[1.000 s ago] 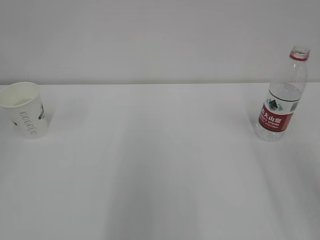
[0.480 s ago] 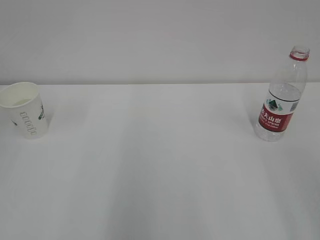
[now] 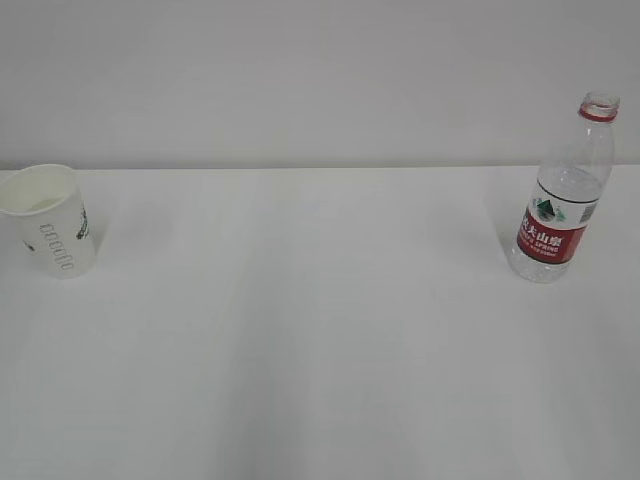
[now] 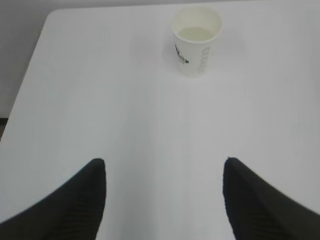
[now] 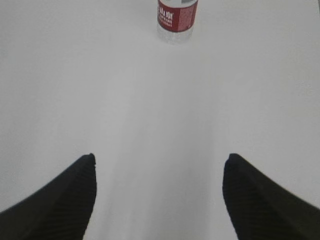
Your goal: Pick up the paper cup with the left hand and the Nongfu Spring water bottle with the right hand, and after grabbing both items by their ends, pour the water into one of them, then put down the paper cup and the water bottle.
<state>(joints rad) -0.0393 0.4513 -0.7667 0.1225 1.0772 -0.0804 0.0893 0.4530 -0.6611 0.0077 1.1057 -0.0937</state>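
The paper cup (image 3: 52,220) stands upright on the white tabletop (image 3: 320,330), far to the left of the Nongfu Spring water bottle (image 3: 563,195), which stands upright and uncapped near the right edge, just in front of the pale wall (image 3: 300,80). The cup holds a little pale liquid at its bottom. In the left wrist view the left pincer (image 4: 165,200) hangs over bare tabletop with its two black fingers spread wide, gripping nothing, the cup (image 4: 196,41) well ahead of it. In the right wrist view the right pincer (image 5: 160,197) is likewise spread wide and empty, well short of the bottle (image 5: 176,20).
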